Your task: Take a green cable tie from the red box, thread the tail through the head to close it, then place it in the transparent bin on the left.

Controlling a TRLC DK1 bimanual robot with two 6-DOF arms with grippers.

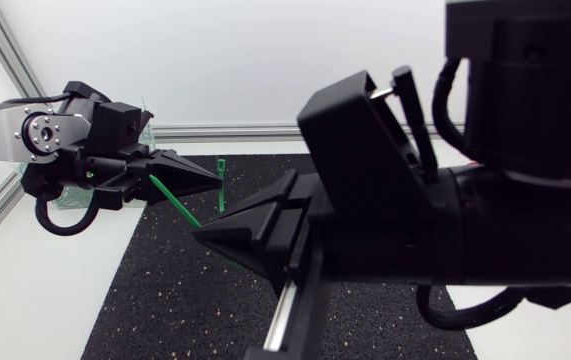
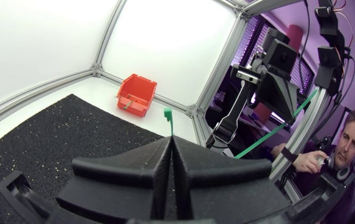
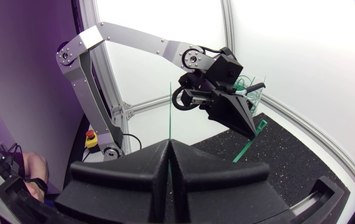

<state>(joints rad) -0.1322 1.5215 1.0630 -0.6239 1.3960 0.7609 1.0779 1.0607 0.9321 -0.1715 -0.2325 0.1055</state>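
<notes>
Nearest, raised over the black speckled mat (image 1: pixel 165 300): right gripper (image 1: pixel 205 232), fingers pressed together on a thin green strip (image 1: pixel 175 202) slanting away leftward. Just beyond: left gripper (image 1: pixel 212 179), tips pinching a green cable tie (image 1: pixel 221 166), head poking past them. Cannot tell whether strip and tie form one piece. Far left: transparent bin (image 3: pixel 256 93). Farther off, by a table corner: red box (image 2: pixel 137 94).

Two grippers (image 1: pixel 215 179) (image 1: pixel 198 229), one red box (image 2: pixel 136 94), one transparent bin (image 3: pixel 255 93) and at least one green cable tie (image 2: pixel 167 112) are pictured.
</notes>
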